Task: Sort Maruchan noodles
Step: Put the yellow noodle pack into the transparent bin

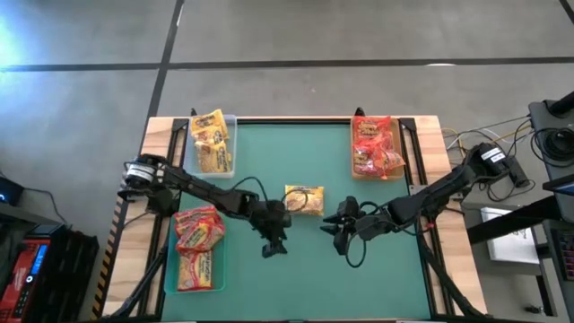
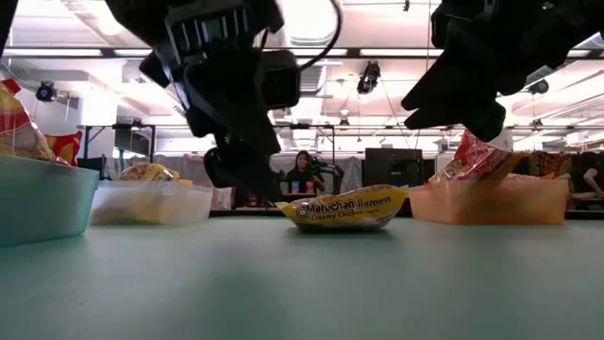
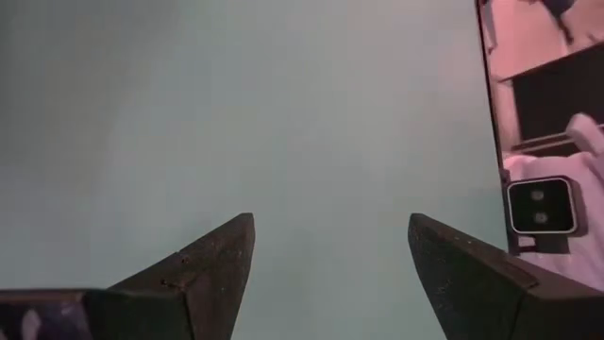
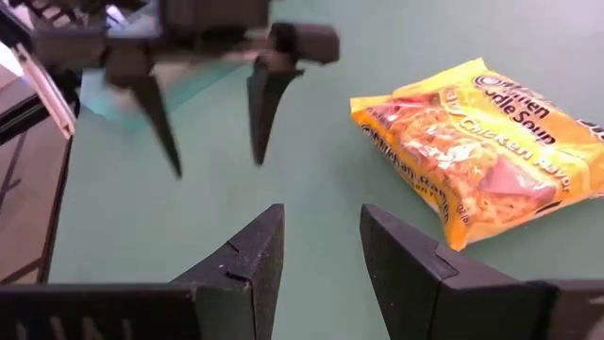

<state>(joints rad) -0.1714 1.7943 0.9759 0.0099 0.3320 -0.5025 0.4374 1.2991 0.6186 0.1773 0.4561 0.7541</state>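
High view: three trays (image 1: 228, 144) hold noodle packets (image 1: 210, 142).

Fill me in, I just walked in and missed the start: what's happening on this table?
Two robot arms are sorting ramen packets into trays. One yellow packet still lies loose mid-table. The left tool hangs open over bare mat, and the right tool hovers empty, jaws partly apart, right beside the packet. Yellow packets fill the clear tray, red ones the tan tray, red-and-yellow ones the green tray.
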